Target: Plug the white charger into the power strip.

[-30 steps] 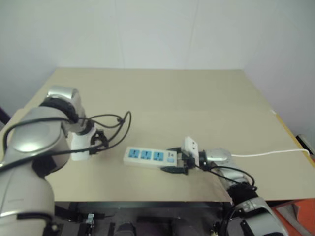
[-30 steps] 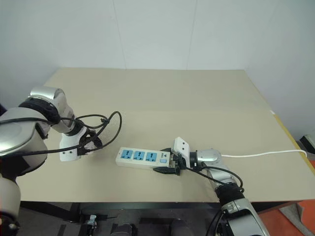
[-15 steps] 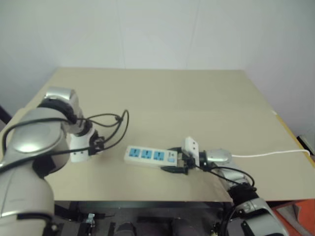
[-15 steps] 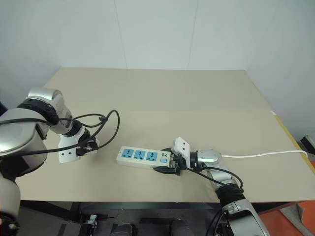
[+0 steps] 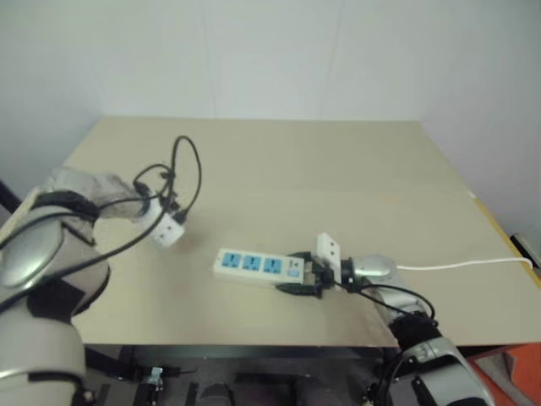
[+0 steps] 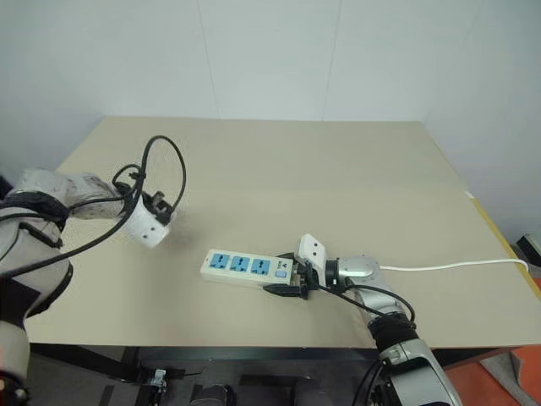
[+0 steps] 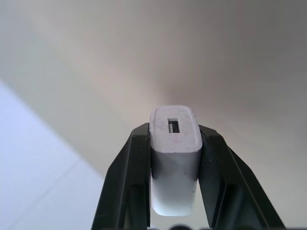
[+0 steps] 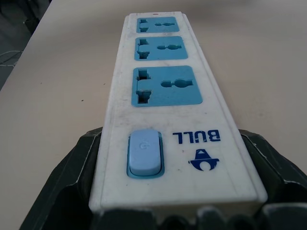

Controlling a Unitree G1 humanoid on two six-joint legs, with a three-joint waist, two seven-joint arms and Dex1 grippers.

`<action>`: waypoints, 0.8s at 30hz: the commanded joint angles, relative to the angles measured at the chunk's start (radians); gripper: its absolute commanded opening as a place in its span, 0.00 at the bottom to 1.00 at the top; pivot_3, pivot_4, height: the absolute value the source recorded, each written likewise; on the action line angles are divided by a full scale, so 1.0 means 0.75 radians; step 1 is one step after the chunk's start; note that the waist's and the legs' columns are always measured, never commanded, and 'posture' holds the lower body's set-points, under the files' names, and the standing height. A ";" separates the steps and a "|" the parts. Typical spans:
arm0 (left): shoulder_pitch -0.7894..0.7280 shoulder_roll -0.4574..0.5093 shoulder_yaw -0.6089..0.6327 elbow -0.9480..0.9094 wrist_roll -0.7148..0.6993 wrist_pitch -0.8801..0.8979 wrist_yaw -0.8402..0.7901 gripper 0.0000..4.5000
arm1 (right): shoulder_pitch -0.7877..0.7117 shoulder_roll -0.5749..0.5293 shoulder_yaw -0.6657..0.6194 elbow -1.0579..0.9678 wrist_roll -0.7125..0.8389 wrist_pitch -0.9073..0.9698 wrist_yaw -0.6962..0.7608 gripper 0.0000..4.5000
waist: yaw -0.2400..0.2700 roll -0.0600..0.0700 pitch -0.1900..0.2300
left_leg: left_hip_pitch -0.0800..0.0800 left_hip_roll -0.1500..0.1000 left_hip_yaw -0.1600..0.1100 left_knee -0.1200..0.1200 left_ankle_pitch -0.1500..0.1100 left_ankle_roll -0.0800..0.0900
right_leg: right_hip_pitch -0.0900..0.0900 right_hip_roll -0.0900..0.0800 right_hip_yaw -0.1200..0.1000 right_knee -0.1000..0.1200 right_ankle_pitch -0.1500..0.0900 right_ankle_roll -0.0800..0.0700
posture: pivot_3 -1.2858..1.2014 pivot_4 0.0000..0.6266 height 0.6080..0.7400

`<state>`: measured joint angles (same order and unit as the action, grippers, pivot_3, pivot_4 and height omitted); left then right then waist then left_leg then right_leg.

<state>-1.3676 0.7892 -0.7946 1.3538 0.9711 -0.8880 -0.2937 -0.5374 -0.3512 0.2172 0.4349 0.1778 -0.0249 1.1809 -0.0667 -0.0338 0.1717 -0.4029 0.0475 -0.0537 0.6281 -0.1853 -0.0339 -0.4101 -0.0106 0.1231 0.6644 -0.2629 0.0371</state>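
1. Clamping the white charger (image 7: pixel 174 158) between its two black fingers (image 7: pixel 125 187), the left gripper (image 7: pixel 174 191) holds it up off the table (image 6: pixel 321 161). The socket-holed end faces the wrist camera. Judgement: lifted clear so the prongs can be turned toward the strip; the prongs themselves are not visible.

2. Charger position: in the air over the table's left part, well apart from the power strip (image 6: pixel 248 268), to the robot's left of it and a bit farther back.

3. Right gripper (image 8: pixel 168 211): fingers clenched on the switch end of the power strip, one on each long side. Judgement: a bracing grip, meant to keep the bar from sliding when the plug is pressed in.

4. Strip lies flat near the table's front edge, with all three blue socket panels (image 8: pixel 166 85) face up and empty. The thin white cable (image 6: pixel 448 266) trails off toward the right edge.

5. Surface: plain tan tabletop, matte, nothing else on it.

6. Room: bare white walls behind and to the right. An orange patch shows on the floor at lower right.
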 commanded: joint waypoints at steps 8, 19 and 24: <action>0.117 -0.140 0.412 -0.145 -0.398 0.600 -0.111 0.22 | -0.034 0.014 -0.014 0.024 -0.012 -0.044 -0.023 0.76 | -0.003 0.000 0.000 | 0.001 0.000 -0.001 0.000 0.000 0.000 | 0.001 0.000 0.000 0.001 0.000 0.000 | 0.52 0.24 1.00; 0.186 -0.508 1.105 -0.461 -1.120 1.306 -0.015 0.22 | -0.014 0.029 -0.016 0.005 -0.011 -0.047 -0.052 0.76 | -0.009 0.000 0.000 | 0.003 0.000 -0.002 0.000 0.000 0.000 | 0.003 0.000 -0.001 0.001 0.003 -0.004 | 0.52 0.24 1.00; 0.388 -0.565 1.291 -1.035 -1.476 1.684 -0.224 0.22 | 0.004 0.030 -0.021 -0.014 -0.004 -0.043 -0.069 0.76 | -0.012 0.001 0.000 | 0.004 0.000 -0.002 -0.001 0.000 0.000 | 0.003 0.000 -0.001 0.001 0.006 -0.009 | 0.52 0.24 1.00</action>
<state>-1.0996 0.3594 0.1277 0.7479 -0.0319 0.3030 -0.3906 -0.5381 -0.3265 0.2180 0.4553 0.1690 -0.0493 1.1406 -0.0757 -0.0334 0.1714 -0.3998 0.0476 -0.0552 0.6272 -0.1852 -0.0341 -0.4077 -0.0106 0.1226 0.6654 -0.2586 0.0302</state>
